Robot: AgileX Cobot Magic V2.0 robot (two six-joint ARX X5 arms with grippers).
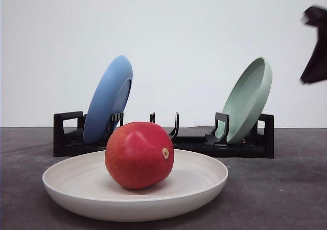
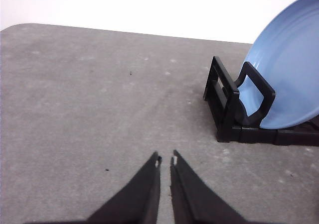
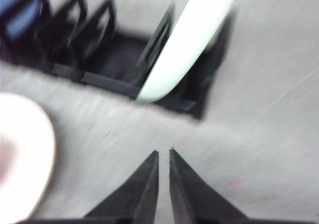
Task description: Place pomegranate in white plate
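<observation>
The pomegranate (image 1: 139, 154) is sitting inside the white plate (image 1: 204, 181), clear of its rim. Both the left pincer (image 2: 165, 160) and the right pincer (image 3: 164, 153) are hanging nearly closed, gripping nothing, over bare table (image 2: 89, 109).

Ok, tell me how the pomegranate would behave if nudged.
The pomegranate is roundish and rests on a small patch, so it would probably roll. The white plate's raised rim would likely stop it. Its glossy skin looks smooth, maybe slippery to grip.

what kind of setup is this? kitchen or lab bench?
Likely a staged lab tabletop, not a kitchen: a bare grey table against a plain white backdrop, with a black dish rack holding just a blue plate and a pale green plate, and a pomegranate in a white plate in front.
</observation>
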